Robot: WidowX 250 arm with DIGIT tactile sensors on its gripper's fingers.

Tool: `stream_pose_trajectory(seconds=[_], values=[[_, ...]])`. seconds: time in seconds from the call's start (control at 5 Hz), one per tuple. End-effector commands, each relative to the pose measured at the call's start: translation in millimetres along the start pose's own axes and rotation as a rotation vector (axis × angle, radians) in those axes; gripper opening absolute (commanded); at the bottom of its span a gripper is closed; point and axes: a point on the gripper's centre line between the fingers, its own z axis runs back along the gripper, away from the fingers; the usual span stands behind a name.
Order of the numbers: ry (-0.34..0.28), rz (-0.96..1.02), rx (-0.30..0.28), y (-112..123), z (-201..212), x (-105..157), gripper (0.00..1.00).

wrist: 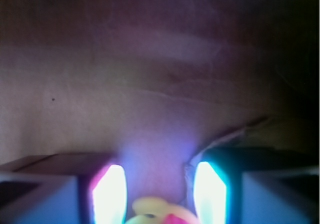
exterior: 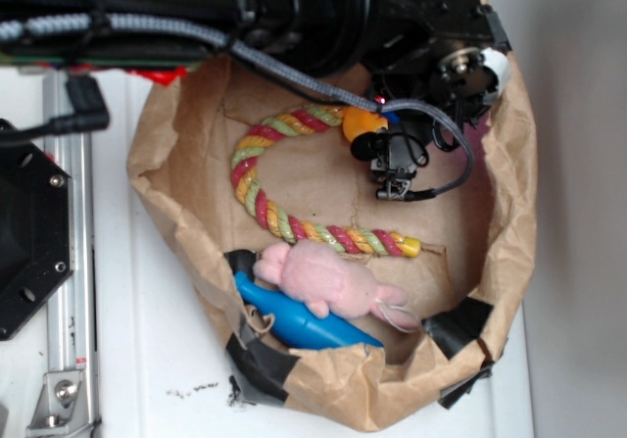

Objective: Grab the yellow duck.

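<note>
One brown paper bag [exterior: 509,222] on a white table [exterior: 167,360] holds the yellow duck [exterior: 364,122].

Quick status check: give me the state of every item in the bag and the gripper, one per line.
yellow duck: between the gripper fingers, low in the wrist view
gripper: fingers either side of the duck; closure unclear
rope toy: curved on the bag floor
pink plush: lying on the blue toy
blue toy: against the bag wall
paper bag: open, rim rolled

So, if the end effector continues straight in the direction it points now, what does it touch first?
Most likely the duck: the wrist view shows it low between the two fingers, directly ahead of the end effector. Behind it is only the brown paper bag. Depth is unclear, so contact may already exist.
</note>
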Motion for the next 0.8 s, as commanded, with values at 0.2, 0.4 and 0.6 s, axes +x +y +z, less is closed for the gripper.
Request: stream_pose_trajectory(seconds=[0.2, 0.4, 0.6], values=[[-0.078, -0.030, 0.006, -17.8, 33.3, -8.7, 0.00], [-0.146, 0.012, -0.035, -37.3, 78.3, -16.0, 0.00], [-0.192, 0.078, -0.081, -62.3, 125.8, -22.5, 0.00]])
